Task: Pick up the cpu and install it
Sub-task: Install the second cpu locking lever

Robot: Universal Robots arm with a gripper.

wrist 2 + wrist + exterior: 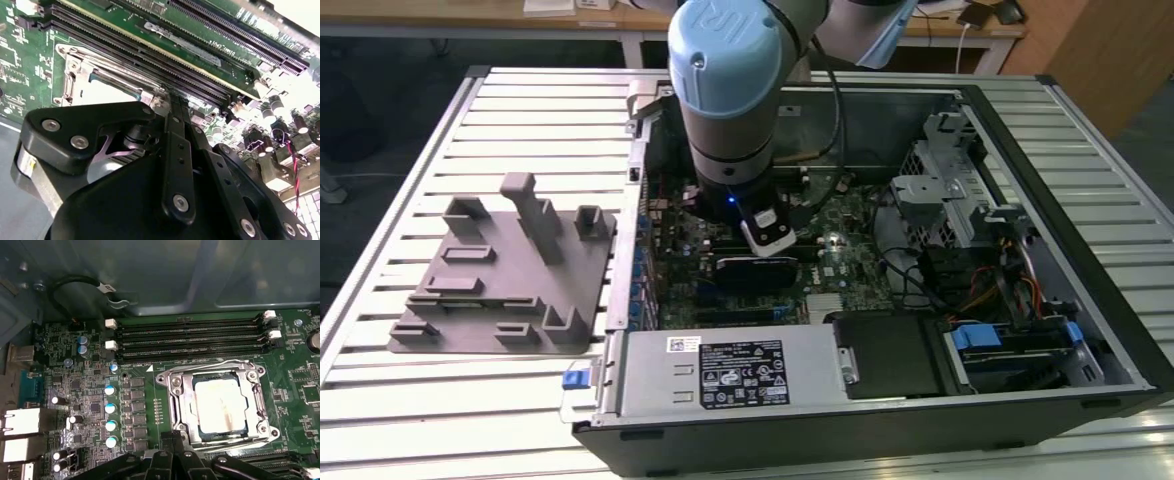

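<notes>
Inside the metal socket frame point(220, 402) on the green motherboard point(145, 365) lies the cpu point(220, 405), a pale silvery square that looks flat and seated in its recess; in the second wrist view just one pale corner of it point(112, 90) shows beyond the black gripper point(167, 100); the gripper's two fingers are pressed together with nothing between them, tips hovering just beside the socket's edge. Judged from this, the chip has already been placed and released; whether any retaining part over it is latched cannot be told, so securing may remain. Beside the socket run dark memory slots point(192, 335), with a row of small blue-topped capacitors point(111, 415) nearby. In the exterior view the arm point(727, 100), grey with a light blue cap, reaches down into the open computer case point(1014, 130), its gripper point(767, 240) low over the board; a power supply point(720, 375) fills the case's near side. On the exterior view's left a grey plastic fixture block point(507, 275) rests apart from the case on a ribbed metal table point(400, 390); wooden desks point(587, 15) and dark floor lie beyond.
</notes>
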